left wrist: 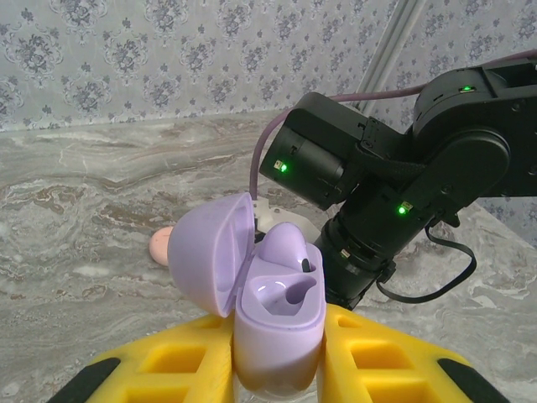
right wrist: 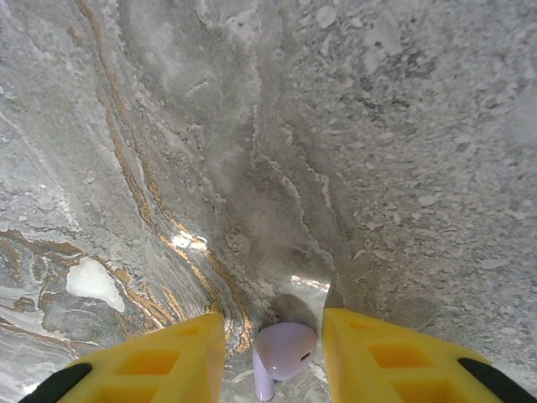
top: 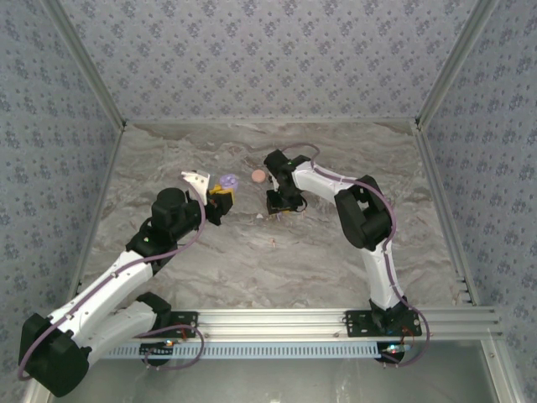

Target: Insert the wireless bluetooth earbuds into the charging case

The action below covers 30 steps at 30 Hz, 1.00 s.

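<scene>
Item 1. Charging case [left wrist: 281,306]: lilac, upright, with its lid [left wrist: 208,260] swung open to the left of the frame. Its moulded wells face up. One dark slot shows at the right well; whether anything sits inside cannot be told. In the top view the case lies just left of centre, raised off the table [top: 361,151].

Item 2. Left gripper [left wrist: 281,332]: yellow fingers clamped against both sides of the case base, holding it.

Item 3. Lilac earbud [right wrist: 284,353]: lying on the marble surface at the bottom centre of the right wrist view, bulb up-frame, stem towards the lower edge.

Item 4. Right gripper [right wrist: 273,357]: pointed down at the table, jaws narrowed but apart and straddling the earbud. A gap shows on the left side, while the right finger [right wrist: 386,361] is just beside the bud. In the top view it sits near centre, to the right of the case.

Item 5. Pink disc [top: 258,175]: flat on the table, between the case and the right arm [top: 357,210].

Item 6. Tiny pink speck [top: 273,243]: on the table below centre, too small to identify.
</scene>
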Available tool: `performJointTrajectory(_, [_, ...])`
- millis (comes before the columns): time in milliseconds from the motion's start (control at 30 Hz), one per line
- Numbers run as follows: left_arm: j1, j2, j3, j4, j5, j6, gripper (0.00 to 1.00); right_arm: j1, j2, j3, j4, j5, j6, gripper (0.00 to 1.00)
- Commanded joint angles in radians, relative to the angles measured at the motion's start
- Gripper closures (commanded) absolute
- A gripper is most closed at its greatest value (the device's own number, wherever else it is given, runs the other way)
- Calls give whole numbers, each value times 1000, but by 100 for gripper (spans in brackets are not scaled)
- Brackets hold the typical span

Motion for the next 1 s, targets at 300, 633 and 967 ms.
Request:
performJointTrajectory(300, [0,-5,19,38,9,2,74,23,36,23,-56,9,9,69])
performJointTrajectory(633, [1,-5,16,38,9,-2,74,18,2,10,-35,24,7,74])
performJointTrajectory(967, [-2,24,12,54,10,-17,74,-34,-86,-107,86,-46,17,75])
